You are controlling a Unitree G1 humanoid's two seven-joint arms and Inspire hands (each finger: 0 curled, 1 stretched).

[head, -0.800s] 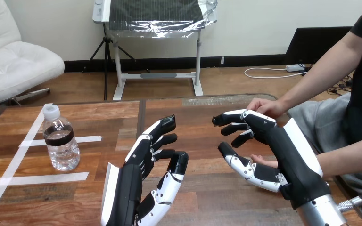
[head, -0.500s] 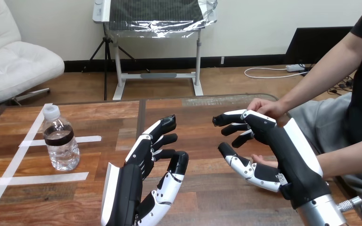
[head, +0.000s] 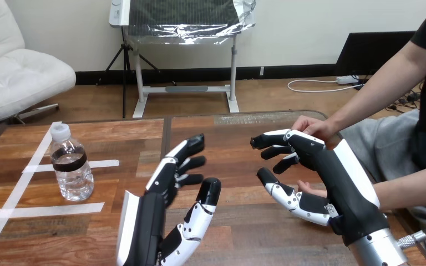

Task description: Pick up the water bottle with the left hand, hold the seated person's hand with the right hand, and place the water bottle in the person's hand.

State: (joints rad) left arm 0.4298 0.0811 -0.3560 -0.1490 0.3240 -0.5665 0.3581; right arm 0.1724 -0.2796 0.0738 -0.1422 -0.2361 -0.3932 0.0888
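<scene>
Water bottle (head: 73, 166), white-capped, upright on the table (head: 227, 138), clear liquid inside.

Bare surface (head: 116, 185) lies open between the left robot hand (head: 163, 188) and the water bottle (head: 72, 168); nothing blocks that way. The person's far hand (head: 313, 126) and near hand (head: 309, 189) crowd the right robot hand (head: 324, 163).

We count one water bottle (head: 72, 166), one table (head: 233, 138), two robot hands (left hand (head: 158, 202), right hand (head: 333, 177)) and two human hands (person's farther hand (head: 312, 124), person's nearer hand (head: 309, 189)).
</scene>
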